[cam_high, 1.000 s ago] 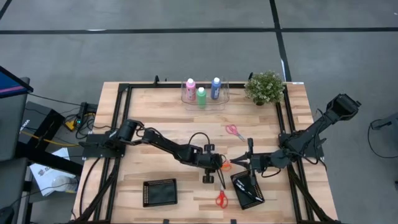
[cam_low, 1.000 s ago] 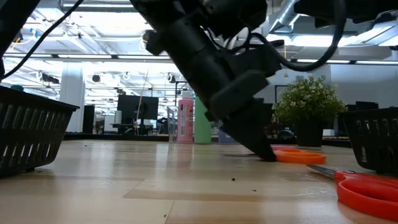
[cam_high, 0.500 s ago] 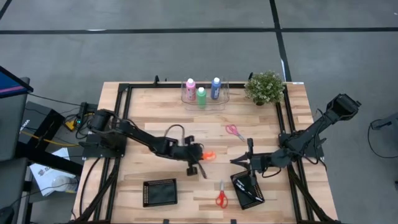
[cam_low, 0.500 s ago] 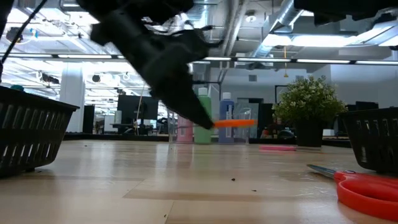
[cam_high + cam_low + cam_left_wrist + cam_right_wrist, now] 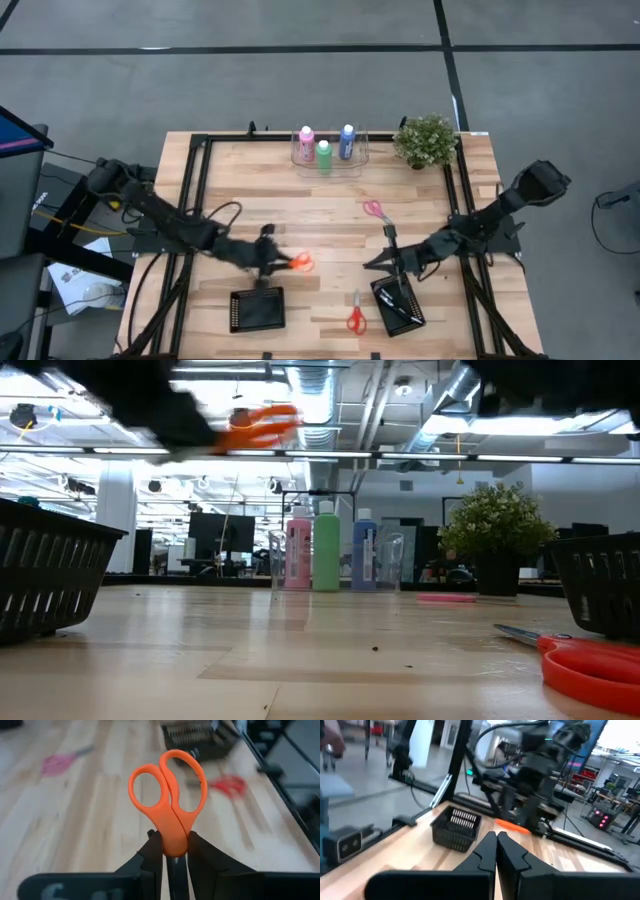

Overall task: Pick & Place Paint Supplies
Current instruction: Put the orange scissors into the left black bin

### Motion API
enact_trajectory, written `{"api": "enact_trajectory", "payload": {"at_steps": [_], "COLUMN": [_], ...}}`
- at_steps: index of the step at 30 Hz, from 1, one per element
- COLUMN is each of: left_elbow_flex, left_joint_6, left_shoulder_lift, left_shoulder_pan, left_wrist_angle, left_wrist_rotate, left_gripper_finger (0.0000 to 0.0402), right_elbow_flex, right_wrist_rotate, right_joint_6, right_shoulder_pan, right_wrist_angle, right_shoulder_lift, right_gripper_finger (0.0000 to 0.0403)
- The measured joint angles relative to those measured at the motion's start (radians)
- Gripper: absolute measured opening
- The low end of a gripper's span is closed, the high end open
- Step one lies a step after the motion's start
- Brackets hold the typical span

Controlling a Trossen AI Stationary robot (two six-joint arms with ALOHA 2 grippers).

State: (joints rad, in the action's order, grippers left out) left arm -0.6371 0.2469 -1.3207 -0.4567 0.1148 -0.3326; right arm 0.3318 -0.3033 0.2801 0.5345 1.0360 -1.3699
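Orange scissors (image 5: 169,805) sit clamped in the left gripper (image 5: 170,851); no readable writing.

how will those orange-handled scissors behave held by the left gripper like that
Probably stiff: the orange-handled scissors keep their shape, loops jutting beyond the left gripper. They may pivot or slip, since the fingers pinch only the narrow smooth plastic neck.
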Motion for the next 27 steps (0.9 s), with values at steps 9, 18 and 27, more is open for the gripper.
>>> {"api": "enact_trajectory", "payload": {"at_steps": [9,18,27], "left_elbow_flex": [0.060,0.062,0.062], "left_joint_6": [0.125,0.282,0.284], "left_shoulder_lift": [0.140,0.008,-0.185], "left_shoulder_pan": [-0.276,-0.381,-0.373], "left_wrist_angle": [-0.082,-0.097,0.055], "left_wrist_rotate": [0.020,0.008,0.037], "left_gripper_finger": [0.0054,0.0054,0.0054], "right_elbow_flex": [-0.032,-0.033,-0.032], "right_wrist_rotate": [0.058,0.068,0.066], "right_joint_6": [-0.115,-0.121,-0.123], "right_shoulder_pan": [-0.111,-0.119,-0.118], "right_wrist_angle": [0.128,0.129,0.138], "right_shoulder_lift": [-0.119,-0.099,-0.094], "right_gripper_finger": [0.0000,0.0000,0.0000]}}
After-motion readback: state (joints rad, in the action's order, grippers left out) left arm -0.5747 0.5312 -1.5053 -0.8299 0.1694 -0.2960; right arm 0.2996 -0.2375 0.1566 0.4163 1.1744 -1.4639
